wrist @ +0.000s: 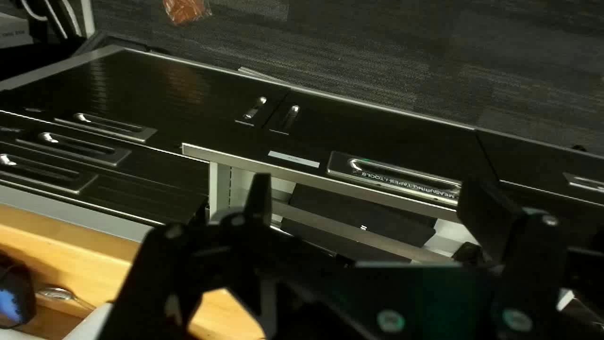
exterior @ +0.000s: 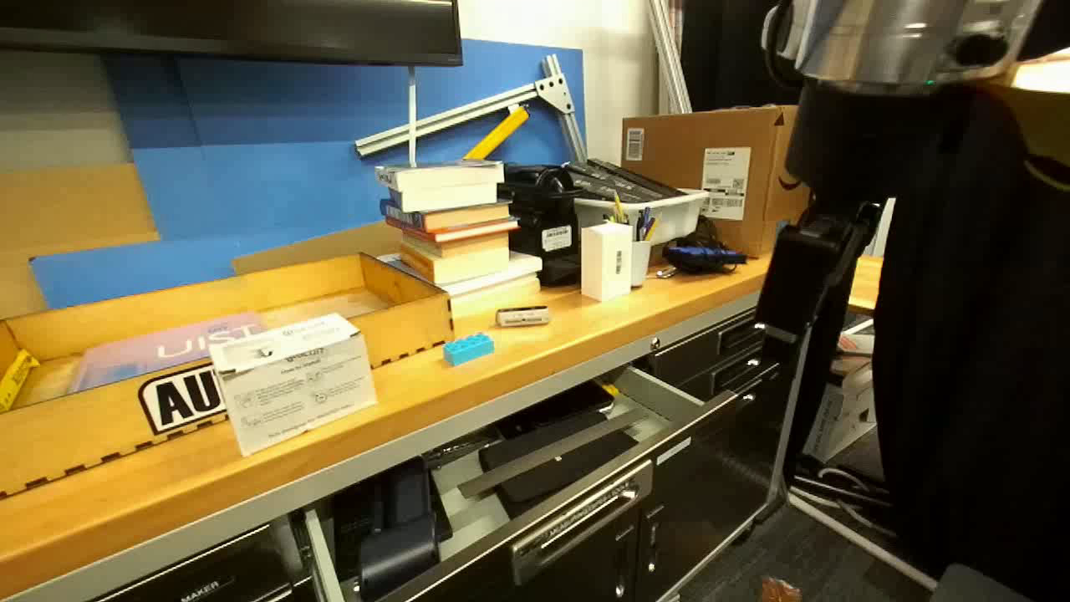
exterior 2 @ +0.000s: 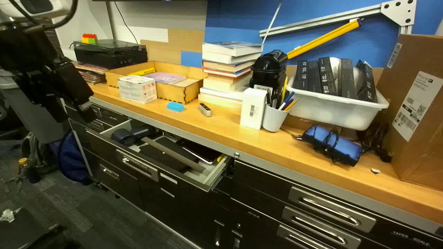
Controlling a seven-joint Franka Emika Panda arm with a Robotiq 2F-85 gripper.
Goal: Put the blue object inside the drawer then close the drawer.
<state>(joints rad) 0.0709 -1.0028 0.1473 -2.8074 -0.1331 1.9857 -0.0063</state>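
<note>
- On the worktop (exterior 2: 225, 121), just beside the corner of a wooden tray (exterior: 410, 305), the blue brick (exterior: 469, 349) is lying free.
- Well apart from it, the gripper (wrist: 363, 182) is hanging with its fingers (wrist: 258, 196) spread and nothing between them.
- A small pale bar (exterior: 523, 316) is lying near, so a skewed reach could be knocking it or the tray and sending the brick skidding.
- Being small and probably hard, the brick could be twisting loose under an off-centre pinch.
- Across the pulled-out drawer (wrist: 302, 175), a grey strip (exterior 2: 173, 154) is running over flat black things (exterior 2: 199, 151); a high release could be bouncing the brick or leaving it perched.
- At one end, a bulky dark object (exterior: 397, 548) is taking up room; if it is rising above the rim, which I cannot tell, closing could be jamming.
</note>
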